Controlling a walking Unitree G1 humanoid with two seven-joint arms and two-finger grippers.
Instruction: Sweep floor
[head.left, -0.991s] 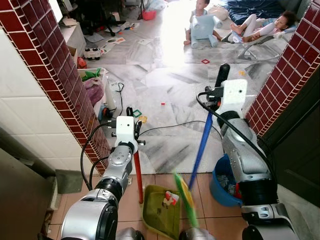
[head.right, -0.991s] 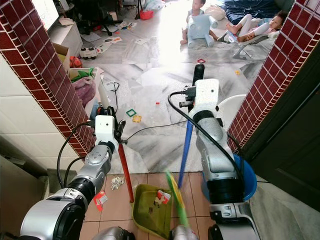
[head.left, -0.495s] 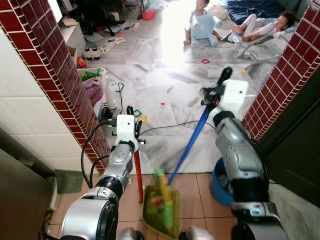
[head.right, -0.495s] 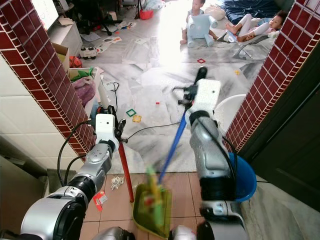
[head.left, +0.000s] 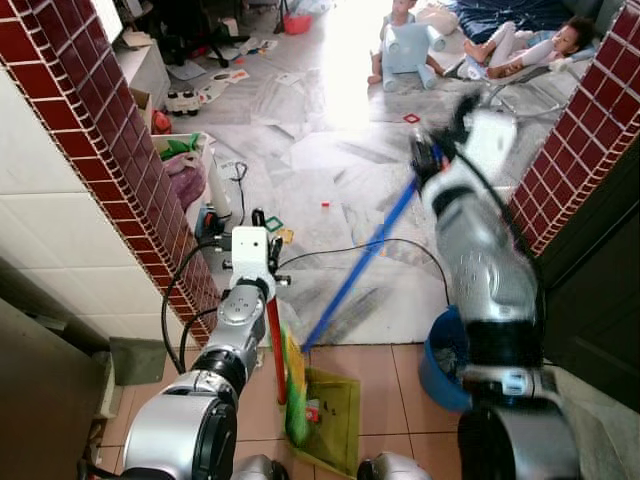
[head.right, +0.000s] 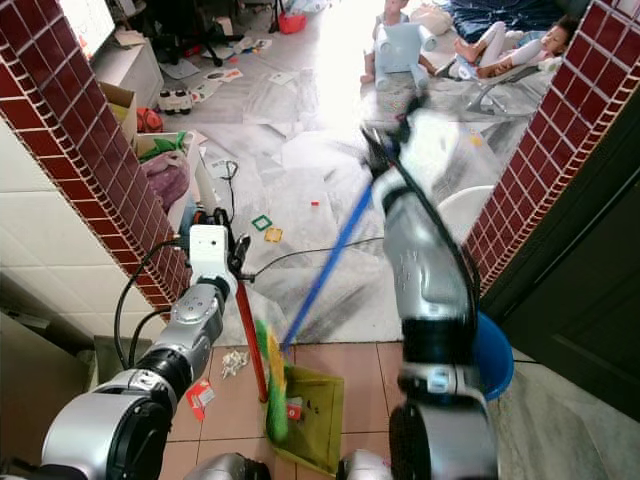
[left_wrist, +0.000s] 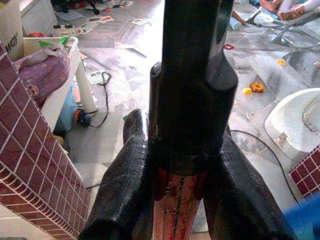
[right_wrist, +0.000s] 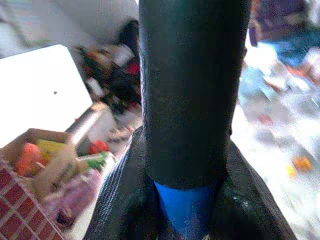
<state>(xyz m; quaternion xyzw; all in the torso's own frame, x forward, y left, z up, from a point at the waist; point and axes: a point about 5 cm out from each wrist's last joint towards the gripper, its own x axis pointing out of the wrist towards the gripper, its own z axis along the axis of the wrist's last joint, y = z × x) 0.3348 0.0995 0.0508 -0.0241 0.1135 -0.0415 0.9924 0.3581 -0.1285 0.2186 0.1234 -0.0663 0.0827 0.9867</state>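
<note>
Green bristles of the broom sit at the left lip of the olive dustpan, low in the centre of the frame, on the terracotta floor. The broom's blue shaft slants up to the right pincer, clenched round it just under the black grip, high and right of centre. The left pincer is clenched on the dustpan's red handle, which stands nearly upright at lower left of centre.

Some of the job looks done: small scraps, one red, already lie inside the dustpan. A good deal looks left. A crumpled bit of paper and a red wrapper lie on the tiles just left of the handle, outside the dustpan. Further up the frame the marble floor is strewn with a green square frame, a yellow bit, a black cable and papers.

A blue bucket stands at lower right beside the brick pillar. Two people rest at the top, one sitting, one reclining.
</note>
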